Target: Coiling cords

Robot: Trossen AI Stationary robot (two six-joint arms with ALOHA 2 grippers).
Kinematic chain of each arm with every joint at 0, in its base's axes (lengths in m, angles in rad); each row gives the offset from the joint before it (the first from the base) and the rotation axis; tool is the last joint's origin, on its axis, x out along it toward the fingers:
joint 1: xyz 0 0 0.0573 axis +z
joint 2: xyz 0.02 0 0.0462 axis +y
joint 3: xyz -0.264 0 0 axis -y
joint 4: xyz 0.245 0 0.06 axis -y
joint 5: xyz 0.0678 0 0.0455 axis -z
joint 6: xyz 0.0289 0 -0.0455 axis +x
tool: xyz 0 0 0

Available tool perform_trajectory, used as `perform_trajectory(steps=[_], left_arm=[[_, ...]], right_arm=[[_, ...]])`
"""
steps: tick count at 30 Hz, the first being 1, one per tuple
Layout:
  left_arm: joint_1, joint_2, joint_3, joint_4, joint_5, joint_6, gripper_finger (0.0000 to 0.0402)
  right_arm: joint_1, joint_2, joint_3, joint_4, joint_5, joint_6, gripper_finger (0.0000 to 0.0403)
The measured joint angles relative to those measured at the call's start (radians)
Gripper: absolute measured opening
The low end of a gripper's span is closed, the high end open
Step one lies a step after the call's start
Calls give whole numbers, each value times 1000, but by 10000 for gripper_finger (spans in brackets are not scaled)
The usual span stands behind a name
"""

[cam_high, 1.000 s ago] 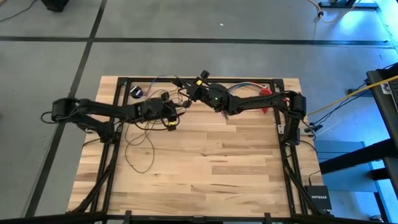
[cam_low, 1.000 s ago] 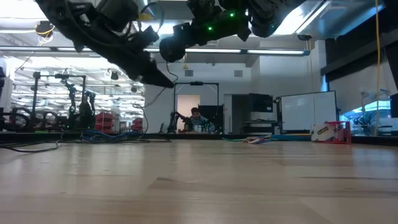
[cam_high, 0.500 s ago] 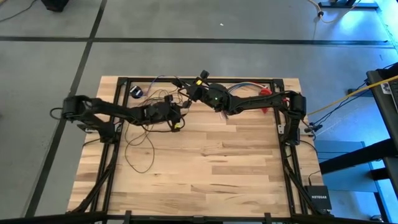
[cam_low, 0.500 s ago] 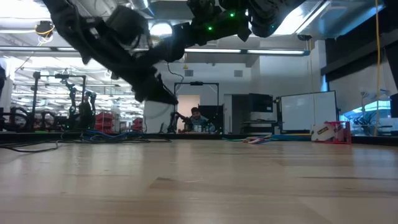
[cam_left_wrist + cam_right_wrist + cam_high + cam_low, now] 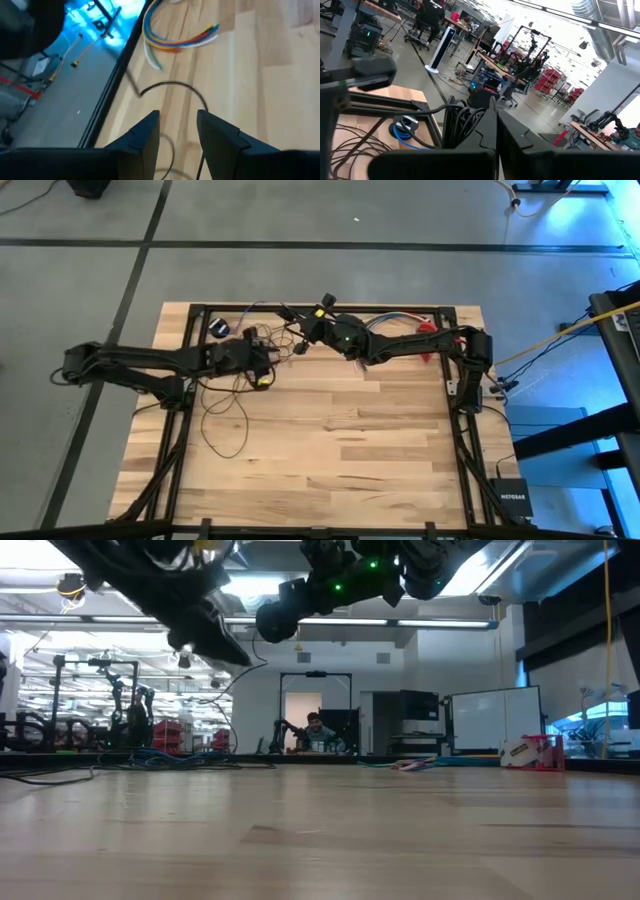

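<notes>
Shut beside a bunch of cord (image 5: 462, 122) strands, the right hand (image 5: 312, 326) hangs above the table's (image 5: 330, 440) far edge; left hand (image 5: 177, 131), fingers spread, hovers over loose loops.

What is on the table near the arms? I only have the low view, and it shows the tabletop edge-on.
Observer: From above, the cords lie in loose loops on the left half of the table, close to the left gripper.
Operator: Are the left jaws open?
Observer: Yes. The left wrist view shows them apart, above a loop of cord on the wood.
Operator: And the right arm?
Observer: The right gripper is shut, up near the table's far edge. Loops of cord are bunched beside its fingers, but I cannot tell whether any are pinched.
</notes>
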Motion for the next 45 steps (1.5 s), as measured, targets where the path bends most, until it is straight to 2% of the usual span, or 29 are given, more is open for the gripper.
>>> perform_trajectory(steps=[4, 7, 12, 15, 17, 25, 31, 34, 38, 41, 45], left_arm=[[20, -71, 0, -101, -1, 4, 123], [33, -129, 0, -101, 17, -8, 123], [49, -188, 0, -51, 131, -22, 123], [74, -179, 0, -19, 254, -35, 124], [89, -152, 0, 33, 292, -56, 130], [148, -117, 0, 75, 277, -82, 185], [166, -111, 0, 113, 268, -80, 188], [165, -82, 0, 134, 311, -64, 180], [164, -31, 0, 171, 314, -59, 155], [163, -3, 0, 205, 312, -56, 117], [162, 1, 0, 204, 314, -32, 44]], right_arm=[[0, 0, 0, 2, 0, 0, 5], [0, 0, 0, 2, 0, 0, 5], [0, 0, 0, 4, 0, 0, 5], [0, -1, 0, 5, 0, -1, 5], [0, 0, 0, 5, 0, -1, 5], [0, -1, 0, -2, 16, -1, 5], [0, -1, 0, 2, 16, -1, 5], [0, -1, 0, 3, 16, -1, 5], [0, -1, 0, 3, 16, -1, 5], [0, -1, 0, 4, 16, -1, 5], [0, -1, 0, 11, 16, 17, 5]])
